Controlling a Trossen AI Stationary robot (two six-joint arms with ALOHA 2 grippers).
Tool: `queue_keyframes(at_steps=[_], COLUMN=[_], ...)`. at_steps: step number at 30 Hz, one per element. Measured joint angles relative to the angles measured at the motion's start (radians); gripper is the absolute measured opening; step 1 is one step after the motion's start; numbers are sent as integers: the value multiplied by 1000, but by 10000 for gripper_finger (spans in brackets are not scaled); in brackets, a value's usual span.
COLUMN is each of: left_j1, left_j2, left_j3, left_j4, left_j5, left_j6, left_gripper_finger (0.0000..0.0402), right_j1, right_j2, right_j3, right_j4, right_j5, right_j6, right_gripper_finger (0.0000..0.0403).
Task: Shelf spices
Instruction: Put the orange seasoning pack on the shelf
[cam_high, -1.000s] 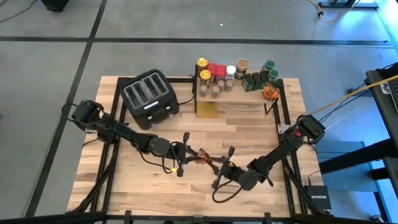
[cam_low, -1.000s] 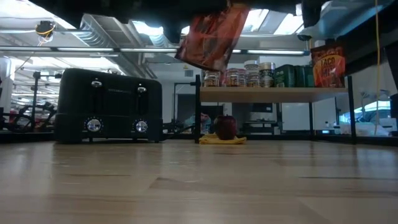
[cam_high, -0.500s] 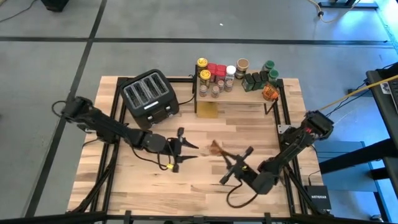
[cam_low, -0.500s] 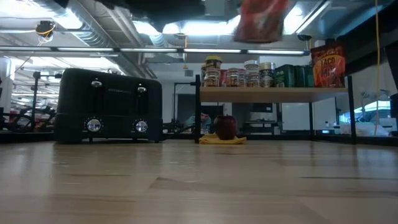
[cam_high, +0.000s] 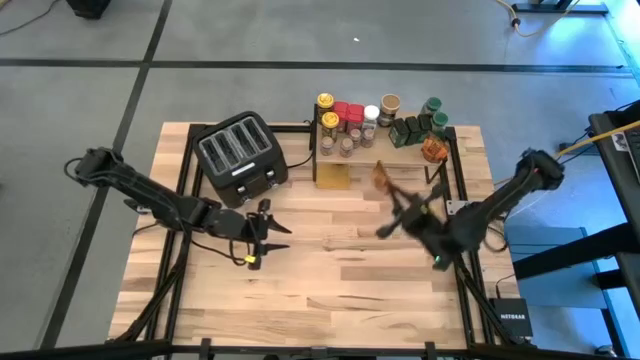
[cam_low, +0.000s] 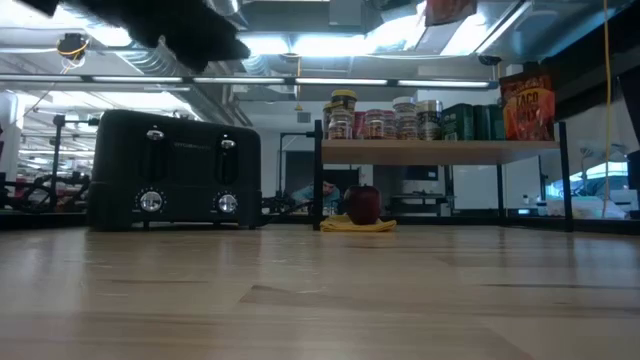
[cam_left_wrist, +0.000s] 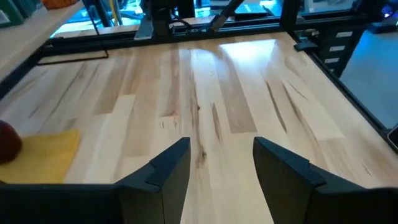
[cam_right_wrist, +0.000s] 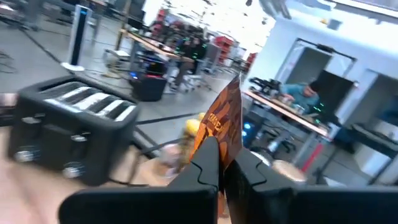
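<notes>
- Orange-brown foil packet (cam_right_wrist: 225, 121) pinched edge-on between the shut fingers of the right gripper (cam_high: 392, 203), lifted well clear of the tabletop (cam_high: 330, 290), just in front of the shelf's right half.
- Same packet just visible at the upper border of the low view (cam_low: 448, 9), above the level of the jars.
- Pale plank shelf (cam_high: 385, 151) at the table's back edge, crowded: jars and tins (cam_high: 350, 122) in rows from left end to right, green tins (cam_high: 412, 130) toward the right, another orange packet (cam_high: 432, 150) upright at the right-hand end.
- Bare plank strip along the front edge of the shelf, in front of the jars.
- Under the shelf: yellow cloth (cam_low: 357, 224) with a dark red round object (cam_low: 362, 203) on it.
- Black toaster (cam_high: 240, 157) at back left, beside the shelf but not touching it.
- Left gripper (cam_high: 262, 229) well above the left-centre boards, fingers (cam_left_wrist: 168, 174) parted about halfway, nothing between them.
- Broad open wood across the middle and whole front of the table; black frame rails along both side edges.
</notes>
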Motion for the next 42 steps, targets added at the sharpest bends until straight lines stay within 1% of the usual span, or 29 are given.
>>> queue_keyframes(at_steps=[2, 4, 7, 10, 12, 16, 19, 22, 25, 27, 30, 33, 38, 42], left_j1=[-6, -8, -12, -12, -12, -12, -12, -12, -12, -12, -12, -12, -12, -12], left_j2=[-3, -4, -4, -6, -6, -7, -8, -8, -8, -8, -8, -8, -8, -8], left_j3=[-52, -96, -145, -162, -162, -162, -162, -162, -162, -162, -162, -162, -162, -162], left_j4=[74, 138, 204, 220, 226, 235, 244, 248, 248, 248, 248, 248, 248, 250], left_j5=[-1, -3, -3, -3, -3, -3, -3, -3, -3, -3, -3, -3, -3, -3], left_j6=[-3, -12, -20, -30, -35, -50, -50, -50, -50, -50, -50, -51, -57, -49], left_gripper_finger=[169, 169, 169, 169, 169, 169, 169, 169, 169, 169, 169, 169, 169, 169], right_j1=[-33, -66, -110, -144, -162, -225, -276, -311, -348, -363, -375, -376, -376, -374], right_j2=[-63, -121, -190, -255, -294, -352, -357, -357, -352, -353, -352, -353, -353, -353], right_j3=[0, 0, 0, -1, -1, -2, -2, -2, -2, -2, -2, -22, -87, -108], right_j4=[-70, -177, -413, -707, -931, -1351, -1602, -1773, -1888, -1929, -1938, -1932, -1932, -1931], right_j5=[0, 0, -4, -14, -44, -196, -258, -300, -342, -357, -356, -330, -322, -285], right_j6=[20, 78, 240, 496, 703, 1127, 1374, 1538, 1641, 1674, 1676, 1678, 1733, 1774], right_gripper_finger=[7, 8, 8, 8, 8, 8, 8, 8, 9, 9, 9, 9, 9, 9])
